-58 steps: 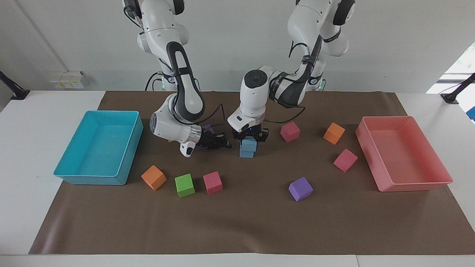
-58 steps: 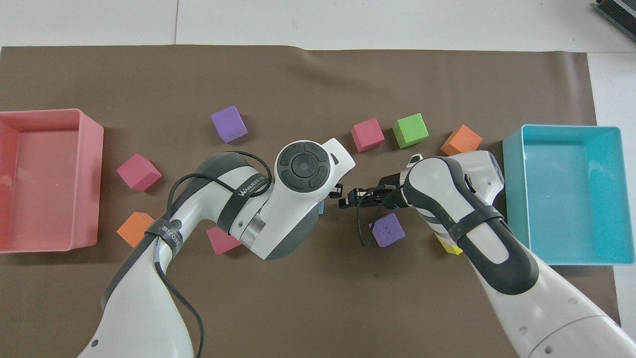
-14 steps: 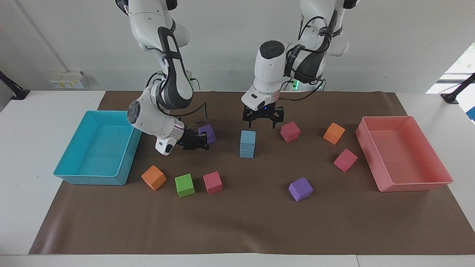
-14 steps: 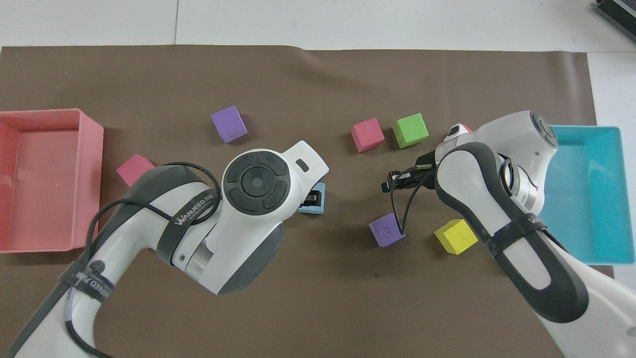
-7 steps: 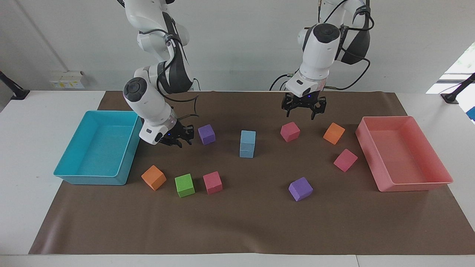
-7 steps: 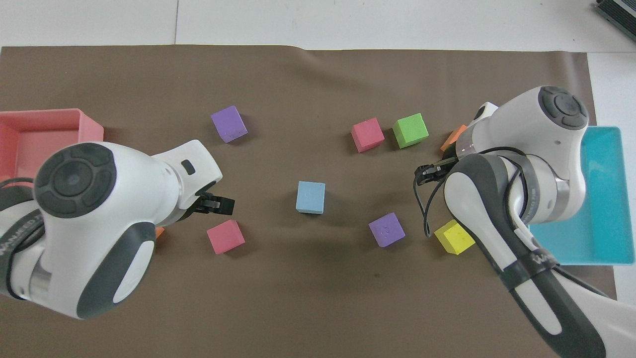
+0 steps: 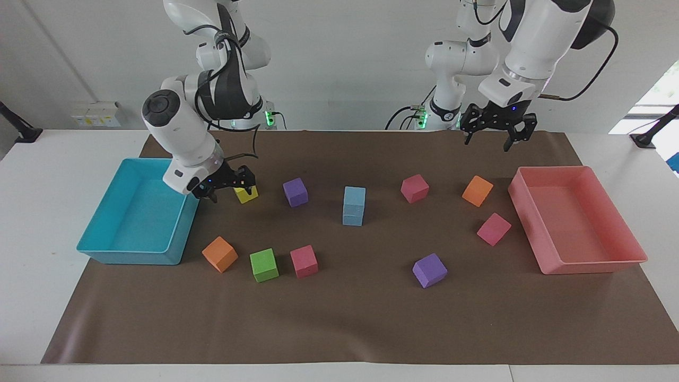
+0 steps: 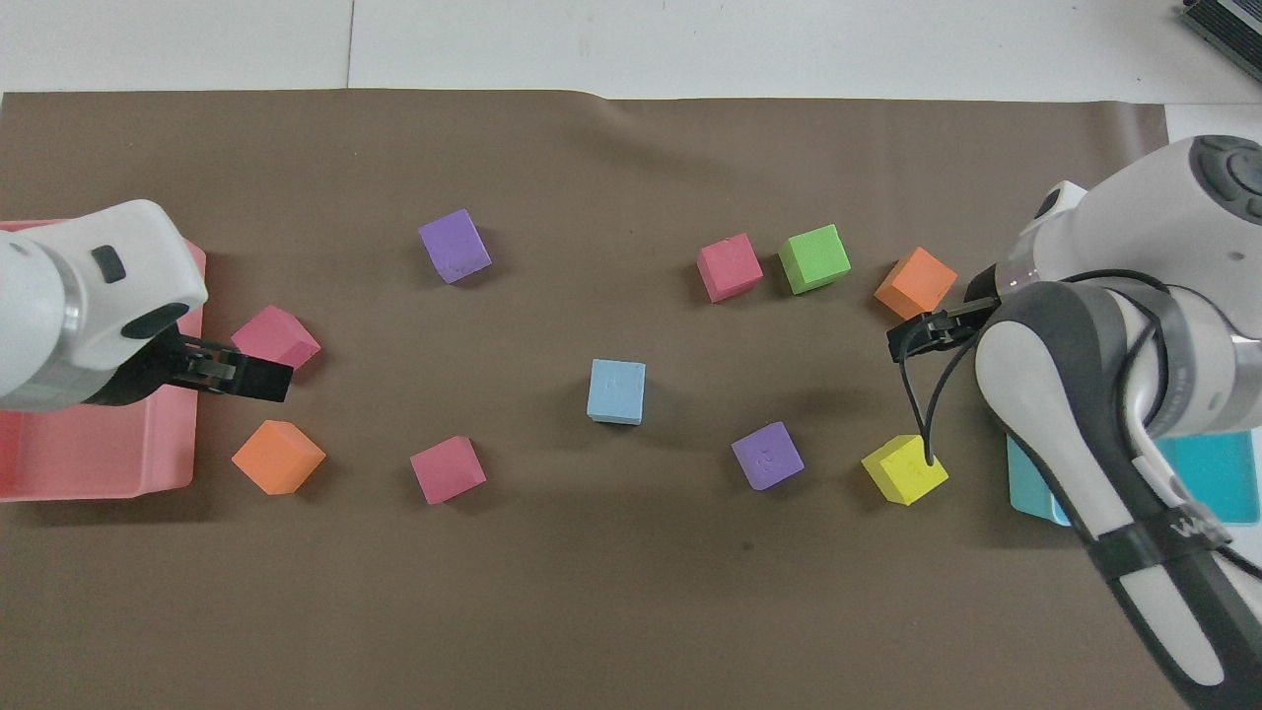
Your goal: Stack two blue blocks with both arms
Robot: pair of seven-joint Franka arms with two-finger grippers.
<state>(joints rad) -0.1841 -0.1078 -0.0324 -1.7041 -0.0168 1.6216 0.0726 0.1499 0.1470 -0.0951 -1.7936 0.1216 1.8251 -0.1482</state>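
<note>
At mid-mat, the two blue blocks [image 7: 354, 206] stand stacked squarely, one on the other, with bare brown mat [image 7: 339, 323] all round them. No readable writing shows except part of a word on the right arm's strap. Raised over the mat's robot-side edge beside the pink tray [image 7: 631, 254], the left end effector [image 7: 497, 127] has its fingers spread wide, empty. Raised well above the table near the yellow cube [image 7: 247, 194] and the turquoise tray [image 7: 127, 253], the right end effector [image 7: 225, 183] is empty and spread too.

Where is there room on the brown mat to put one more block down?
The widest bare stretch of the brown mat lies on the robots' side of the blocks. It is crowded between the stacked blue blocks and the pink tray.
</note>
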